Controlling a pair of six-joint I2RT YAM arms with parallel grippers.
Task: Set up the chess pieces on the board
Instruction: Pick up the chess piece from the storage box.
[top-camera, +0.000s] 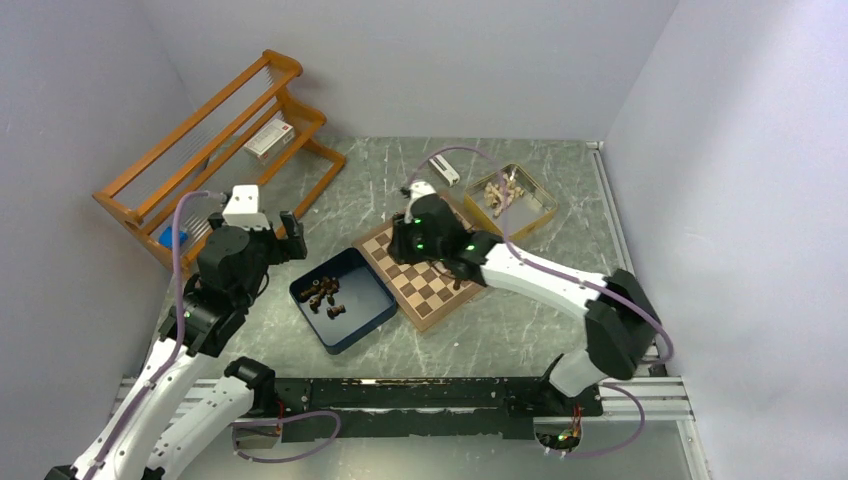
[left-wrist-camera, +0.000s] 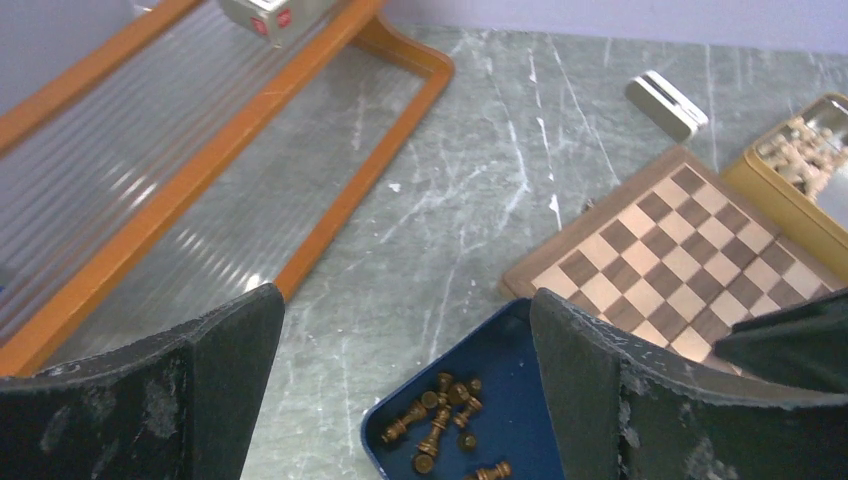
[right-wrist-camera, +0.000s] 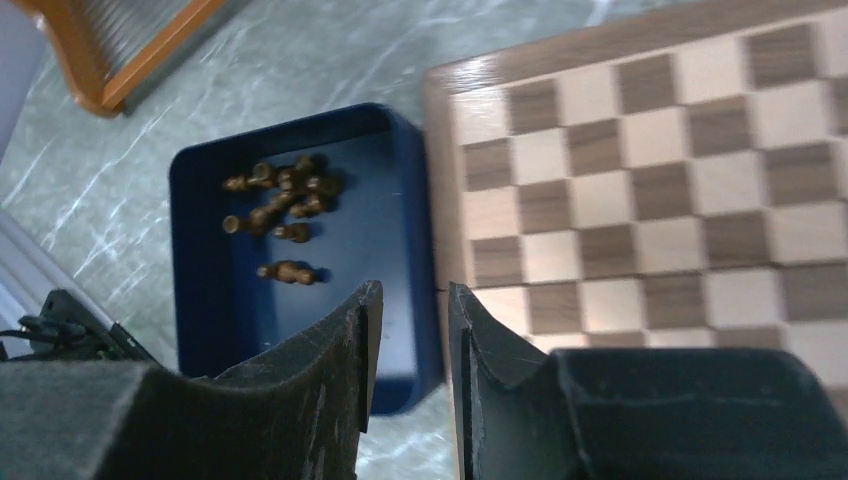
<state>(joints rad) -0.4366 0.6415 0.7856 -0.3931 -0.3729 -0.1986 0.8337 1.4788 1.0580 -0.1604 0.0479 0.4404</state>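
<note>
Right wrist view: right gripper (right-wrist-camera: 412, 295) is poised above the board (right-wrist-camera: 640, 190)'s left edge, fingers narrowly apart, empty; chess pieces (right-wrist-camera: 283, 205) are heaped in the blue box (right-wrist-camera: 200, 300) just left, apparently awaiting pickup; left gripper (left-wrist-camera: 405, 300) is held wide open.

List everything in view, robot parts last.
Chessboard: one, tan and brown, mid-table.
Box: one, dark blue, beside the chessboard.
Dark pieces: several, brown, lying in the box.
Tin: one, gold, behind the chessboard.
Pale pieces: several, beige, in the tin.
Rack: one, orange wood, far left.
Carton: one, white, on the rack.
Case: one, silvery, on the table behind the chessboard.
Table: one, grey-green marbled.
Left tool: one, black, wide open, empty, near the rack.
Right tool: one, black, slightly open, empty, over the chessboard's edge.
</note>
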